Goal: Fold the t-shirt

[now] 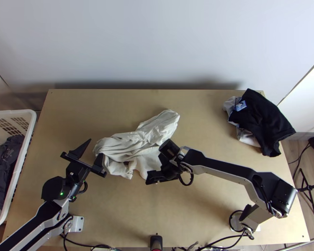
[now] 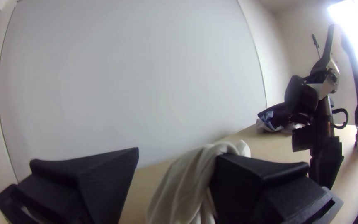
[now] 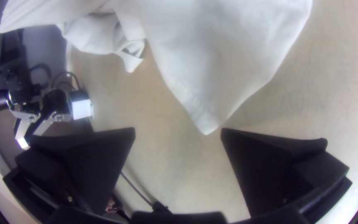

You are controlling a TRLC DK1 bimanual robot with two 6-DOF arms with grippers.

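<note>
A white t-shirt lies bunched and creased across the middle of the table. At its left end stands my left gripper, open, one finger close to the cloth. In the left wrist view the open left gripper has the shirt beside and partly behind one finger. My right gripper is over the shirt's near right part. The right wrist view shows the right gripper open, with a pointed corner of the shirt near one fingertip; no cloth is between the fingers' pads.
A black garment and a light one lie in a heap at the table's far right. A white basket holding dark cloth stands off the left edge. Bare tabletop extends beyond the shirt.
</note>
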